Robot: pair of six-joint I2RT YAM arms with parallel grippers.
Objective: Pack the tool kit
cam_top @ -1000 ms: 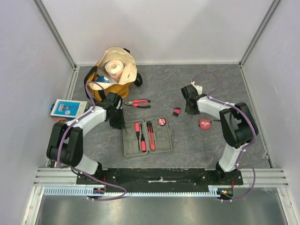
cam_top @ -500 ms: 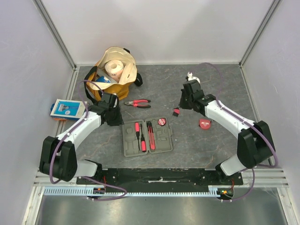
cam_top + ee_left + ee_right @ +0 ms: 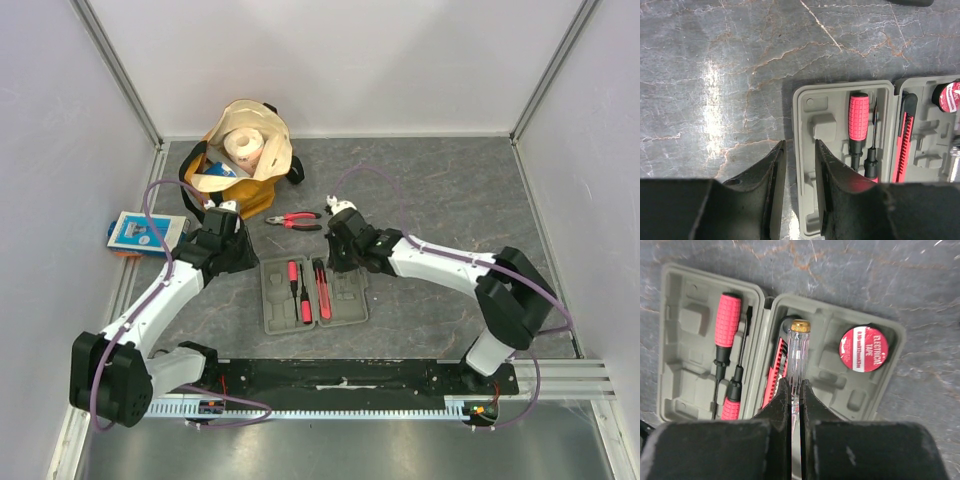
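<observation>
The right gripper [image 3: 791,390] is pinched shut on a clear tester screwdriver [image 3: 796,347], which is poised over the open grey case [image 3: 687,287]. A red tape roll [image 3: 860,349] sits ahead to its right. The left gripper [image 3: 800,146], jaws partly apart and holding nothing, straddles the case's left rim, with a red screwdriver [image 3: 858,117] just ahead-right.

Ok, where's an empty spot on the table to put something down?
Most bare table is far right, beyond the right arm. A smaller patch sits right of the grey case, near that arm's base. Crowded left half: bag, pliers, left claw, and right claw holding a clear screwdriver over the case.
</observation>
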